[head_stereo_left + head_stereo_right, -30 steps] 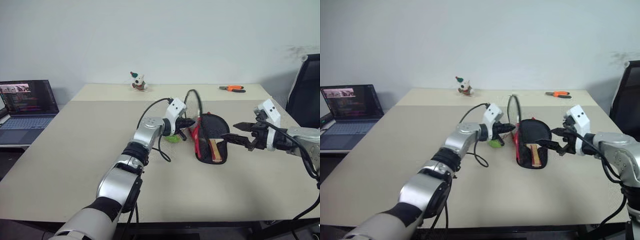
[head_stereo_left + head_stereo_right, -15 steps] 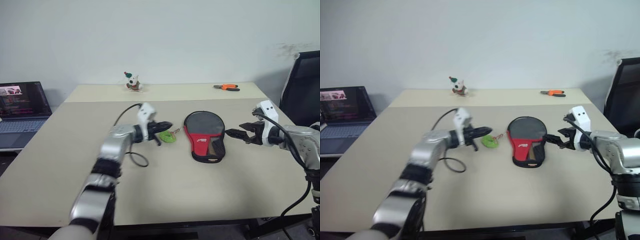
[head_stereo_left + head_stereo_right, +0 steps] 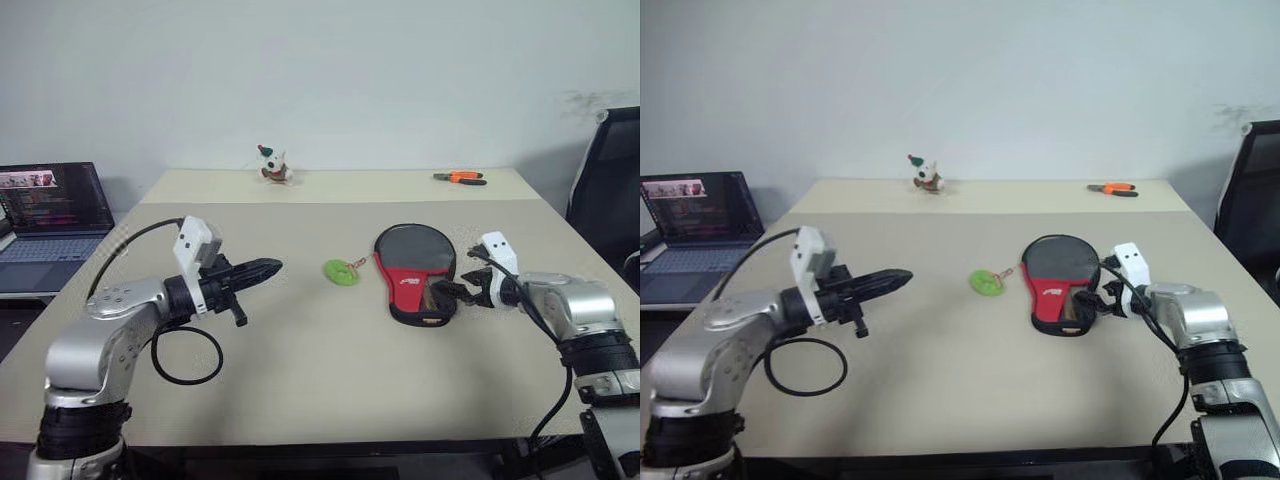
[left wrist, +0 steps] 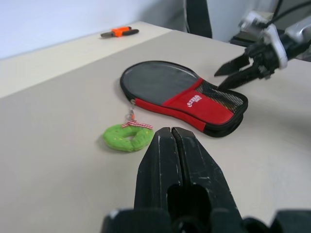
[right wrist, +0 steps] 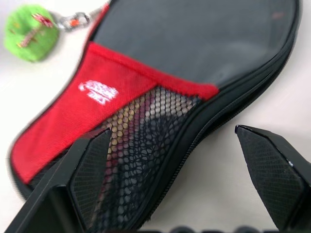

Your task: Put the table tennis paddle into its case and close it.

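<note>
The case (image 3: 413,268) lies flat on the table, its black flap down and the red panel (image 4: 194,101) with mesh pocket on top. A green pull tag (image 3: 340,271) rests on the table just left of it. The table tennis paddle is hidden inside; only a pale shape shows through the mesh (image 5: 146,121). My right gripper (image 3: 450,293) is open, low at the case's narrow handle end, one finger (image 5: 90,162) over the mesh and the other finger (image 5: 272,165) beyond the rim. My left gripper (image 3: 265,268) is shut and empty, well left of the tag.
A laptop (image 3: 50,205) sits off the table's left side. A small toy figure (image 3: 272,165) and orange pliers (image 3: 460,177) lie along the far edge. A black chair (image 3: 605,170) stands at the right. A cable loop (image 3: 185,355) hangs by my left arm.
The case's flap, raised a second ago, now lies flat. My left gripper has drawn back to the left, away from the case. My right gripper has dropped closer to the handle end.
</note>
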You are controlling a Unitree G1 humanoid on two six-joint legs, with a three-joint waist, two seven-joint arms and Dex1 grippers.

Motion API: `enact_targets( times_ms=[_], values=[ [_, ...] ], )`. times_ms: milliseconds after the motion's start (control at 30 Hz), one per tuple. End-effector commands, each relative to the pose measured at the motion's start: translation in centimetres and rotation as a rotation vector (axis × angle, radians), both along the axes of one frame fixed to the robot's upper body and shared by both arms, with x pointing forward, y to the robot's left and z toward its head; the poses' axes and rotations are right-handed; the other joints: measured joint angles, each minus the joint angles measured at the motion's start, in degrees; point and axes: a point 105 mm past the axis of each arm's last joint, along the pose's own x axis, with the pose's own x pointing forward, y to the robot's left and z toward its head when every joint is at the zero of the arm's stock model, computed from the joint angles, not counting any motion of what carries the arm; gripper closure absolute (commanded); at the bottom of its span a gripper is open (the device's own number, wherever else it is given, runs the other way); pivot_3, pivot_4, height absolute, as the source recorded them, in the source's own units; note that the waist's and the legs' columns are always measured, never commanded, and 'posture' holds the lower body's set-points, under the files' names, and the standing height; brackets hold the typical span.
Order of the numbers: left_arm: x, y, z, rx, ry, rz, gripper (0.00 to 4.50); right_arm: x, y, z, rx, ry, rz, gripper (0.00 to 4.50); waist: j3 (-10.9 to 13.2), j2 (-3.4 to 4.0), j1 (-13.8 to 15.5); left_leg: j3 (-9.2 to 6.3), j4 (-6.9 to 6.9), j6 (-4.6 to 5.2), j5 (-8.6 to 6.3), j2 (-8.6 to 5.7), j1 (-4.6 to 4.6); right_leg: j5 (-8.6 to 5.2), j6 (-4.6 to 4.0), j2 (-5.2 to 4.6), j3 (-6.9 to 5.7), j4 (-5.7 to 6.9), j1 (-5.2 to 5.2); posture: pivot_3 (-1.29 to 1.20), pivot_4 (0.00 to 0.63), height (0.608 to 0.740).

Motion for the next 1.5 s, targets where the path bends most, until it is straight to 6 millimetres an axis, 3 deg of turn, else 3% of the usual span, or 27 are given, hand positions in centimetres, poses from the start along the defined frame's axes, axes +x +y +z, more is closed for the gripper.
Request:
enact_targets(
  times_ms=[33, 267, 433, 667, 800, 1100, 1200, 1267, 1500],
  values=[
    [-0.7, 0.1, 1.4, 0.001, -0.050, 0.006, 4.46, 1.3, -0.3, 1.2, -0.010, -0.056, -0.024, 0.00, 0.0, 0.00, -0.1, 0.03, 0.01, 0.00, 0.00, -0.01, 0.01, 0.01, 0.01, 0.01, 0.02, -0.01, 0.00, 0.00, 0.150, 0.740],
    [-0.6, 0.2, 1.6, 0.026, -0.054, 0.008, 4.46, 2.2, -0.1, -0.8, -0.030, 0.013, -0.036, 0.00, 0.0, 0.00, -0.2, 0.09, -0.05, 0.01, -0.01, -0.01, 0.01, 0.02, 0.02, 0.03, 0.08, -0.05, -0.03, 0.00, 0.150, 0.740],
    [-0.8, 0.3, 1.8, 0.051, -0.055, -0.002, 4.46, 1.9, 0.9, -3.0, -0.042, 0.087, 0.008, 0.00, 0.0, -0.04, -0.3, 0.12, -0.04, 0.02, -0.01, -0.01, 0.07, 0.02, 0.02, 0.03, 0.12, -0.04, 0.00, 0.00, 0.150, 0.740],
    [-0.9, 0.5, 2.1, 0.079, -0.056, -0.014, 4.46, 1.3, 3.3, -4.2, -0.016, 0.152, 0.086, 0.00, -0.1, -0.21, -0.7, 0.15, -0.08, 0.03, -0.02, 0.00, 0.20, 0.08, -0.09, 0.08, 0.26, -0.03, 0.00, 0.00, 0.150, 0.740],
    [-0.9, 0.6, 1.8, 0.087, -0.042, -0.017, 4.50, 1.3, 4.3, -4.5, 0.004, 0.174, 0.105, 0.79, -0.2, -0.25, -1.3, 0.16, -0.13, 0.04, -0.03, 0.05, 0.39, 0.11, -0.16, 0.15, 0.39, 0.01, 0.05, 0.00, 0.150, 0.740],
    [-1.1, 1.1, 0.4, 0.093, 0.003, -0.018, 4.50, 1.8, 6.1, -4.2, 0.093, 0.211, 0.114, 3.66, -0.2, -0.30, -2.0, 0.18, -0.24, 0.06, -0.04, 0.06, 0.92, 0.13, -0.17, 0.16, 0.53, -0.02, 0.46, 0.00, 0.150, 0.740],
    [-1.5, 3.0, -1.1, 0.111, 0.059, 0.019, 4.50, 1.9, 8.0, -3.4, 0.174, 0.223, 0.149, 4.48, -0.2, -0.30, -2.4, 0.17, -0.25, 0.07, -0.05, 0.09, 1.05, 0.12, -0.18, 0.20, 0.54, -0.02, 0.57, 0.00, 0.150, 0.740],
    [-2.3, 3.3, -1.6, 0.118, 0.093, -0.009, 4.50, 1.8, 9.4, -2.9, 0.218, 0.235, 0.177, 4.48, -0.2, -0.30, -2.7, 0.16, -0.26, 0.07, -0.05, 0.12, 1.06, 0.12, -0.19, 0.22, 0.54, -0.01, 0.56, 0.00, 0.150, 0.740],
    [-5.8, 1.6, -2.1, 0.135, 0.163, -0.202, 4.50, 0.4, 13.7, -1.6, 0.311, 0.285, 0.295, 4.48, -0.2, -0.28, -3.7, 0.16, -0.31, 0.07, -0.06, 0.16, 1.01, 0.12, -0.21, 0.22, 0.56, -0.04, 0.51, 0.00, 0.150, 0.740]
  ],
)
